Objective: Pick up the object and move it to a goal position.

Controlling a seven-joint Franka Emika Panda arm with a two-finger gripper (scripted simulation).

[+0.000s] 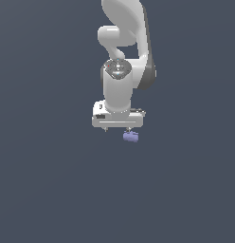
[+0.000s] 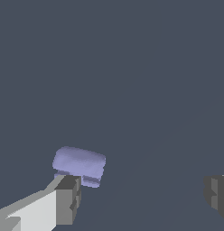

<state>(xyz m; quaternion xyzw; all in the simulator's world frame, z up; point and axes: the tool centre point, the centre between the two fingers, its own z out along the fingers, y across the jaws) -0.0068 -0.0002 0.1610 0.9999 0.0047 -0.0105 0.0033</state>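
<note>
Small lavender-blue lumpy block [image 2: 79,164] down on the flat dark slate-grey floor [image 1: 43,190], sitting right at the tip of one grey finger pad [image 2: 68,198] in the wrist view, off to that finger's side instead of centred in the gap. Opposite pad [image 2: 217,195] well apart from it, so jaws spread wide and gripping nothing. From the exterior view, white boxy two-finger gripper [image 1: 118,127] poised directly above, block peeking out just below its underside toward the exterior view's right. White jointed robot arm [image 1: 120,57] stacked vertically overhead. Contact between pad and block: too close to call. Progress, by the look of it: approach mostly made, grasp not yet made, lift and carry to the goal all left to do. No goal marker visible anywhere.
</note>
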